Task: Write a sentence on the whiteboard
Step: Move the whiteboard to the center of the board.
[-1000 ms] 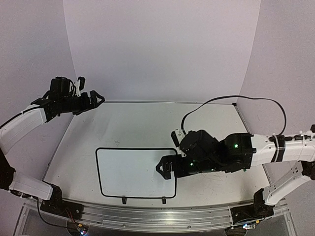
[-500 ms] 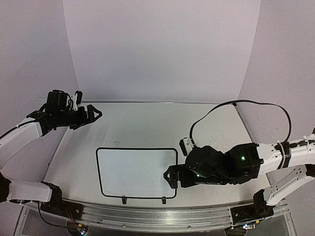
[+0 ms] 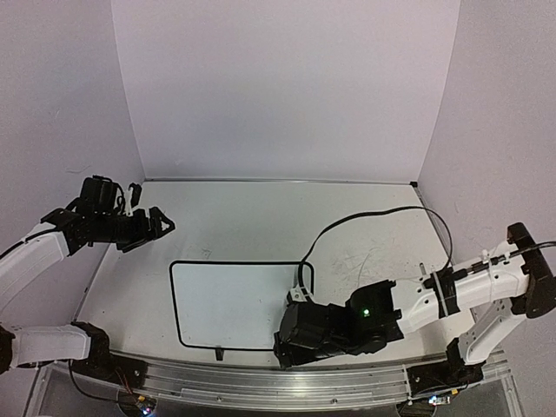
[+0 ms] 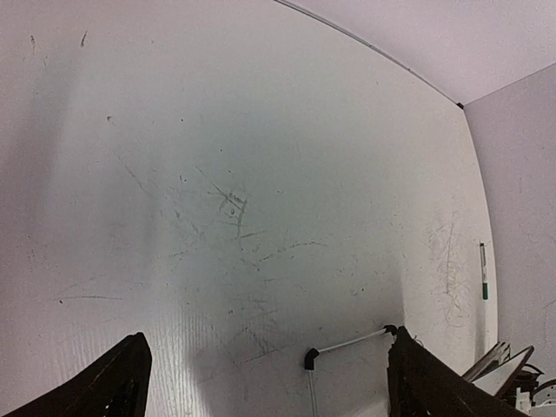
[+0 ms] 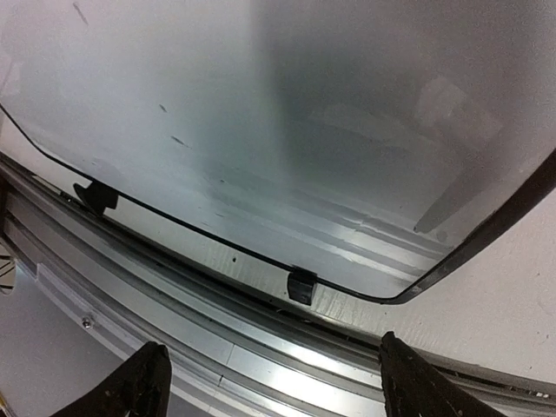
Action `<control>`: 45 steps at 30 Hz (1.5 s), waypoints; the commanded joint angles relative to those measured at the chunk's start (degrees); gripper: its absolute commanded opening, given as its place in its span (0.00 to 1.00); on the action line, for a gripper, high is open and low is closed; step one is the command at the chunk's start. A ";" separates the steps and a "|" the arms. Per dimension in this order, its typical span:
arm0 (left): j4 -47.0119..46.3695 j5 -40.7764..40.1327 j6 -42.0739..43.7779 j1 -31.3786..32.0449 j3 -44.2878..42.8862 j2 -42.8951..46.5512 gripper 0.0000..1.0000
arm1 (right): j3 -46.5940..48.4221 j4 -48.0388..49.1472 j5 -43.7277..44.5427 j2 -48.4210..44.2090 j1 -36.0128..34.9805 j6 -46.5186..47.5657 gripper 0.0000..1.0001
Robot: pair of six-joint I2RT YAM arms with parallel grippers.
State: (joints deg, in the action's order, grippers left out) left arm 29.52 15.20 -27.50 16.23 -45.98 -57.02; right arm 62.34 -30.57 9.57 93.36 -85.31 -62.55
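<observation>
Our right tool [image 5: 271, 347] has swung from the whiteboard's [image 3: 230, 300] right edge down to its near right corner, and now hangs low over the counter's [image 3: 261, 217] near edge. Its wrist camera looks along the board's near border at a clip foot [image 5: 301, 285]. The fingers are spread with nothing between them.

Our left tool [image 3: 159, 224] has dropped and drawn back along the left edge. It is also spread and empty.

The whiteboard has not shifted. It lies flat at the middle of the near edge, and we see no sentence on it.

With no pen held, we judge the writing not begun. A green-tipped marker [image 4: 483, 282] lies by the counter's right edge, well apart from both tools, and probably has to be fetched first.
</observation>
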 commanded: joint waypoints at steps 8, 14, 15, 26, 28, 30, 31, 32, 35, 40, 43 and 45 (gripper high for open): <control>-0.65 0.19 -0.02 0.73 1.75 2.59 0.96 | 6.39 -2.15 -0.37 8.93 0.32 -1.17 0.50; -0.88 0.54 -0.10 0.74 1.46 4.21 0.97 | 7.41 -3.70 1.53 10.96 0.32 -2.71 0.45; -0.94 0.58 -0.10 0.75 1.46 4.35 0.97 | 7.29 -4.01 1.92 11.19 0.31 -3.05 0.44; -2.23 1.75 -0.82 0.75 2.52 6.87 0.97 | 12.20 -10.51 10.10 15.16 -2.35 -4.84 0.35; -2.56 2.00 -1.16 0.74 3.16 7.37 0.97 | 12.95 -11.47 10.71 16.15 -2.64 -4.96 0.35; -2.78 1.86 -1.42 0.73 3.53 7.87 0.97 | 12.92 -12.03 11.67 16.58 -3.19 -5.48 0.35; -2.81 1.79 -1.55 0.73 3.53 8.10 0.97 | 12.60 -12.20 12.28 16.69 -3.48 -5.88 0.35; -2.86 1.77 -1.66 0.74 3.55 8.30 0.97 | 12.33 -12.25 12.67 16.90 -3.71 -5.99 0.35; -2.89 1.80 -1.94 0.77 3.44 8.83 0.97 | 12.51 -13.44 14.24 17.95 -4.82 -6.37 0.35; -2.94 1.47 -2.51 0.73 3.38 9.50 0.97 | 13.19 -14.54 16.77 19.40 -5.69 -7.10 0.31; -2.97 1.35 -2.96 0.74 3.22 10.06 0.97 | 13.50 -14.30 17.68 20.07 -5.89 -6.61 0.31; -2.98 1.21 -3.13 0.77 3.02 10.35 0.97 | 13.70 -14.20 18.35 20.33 -5.90 -6.39 0.31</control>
State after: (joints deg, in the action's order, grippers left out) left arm 28.91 16.36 -29.88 16.82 -42.24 -48.03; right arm 73.95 -42.96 23.68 112.40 -90.96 -68.62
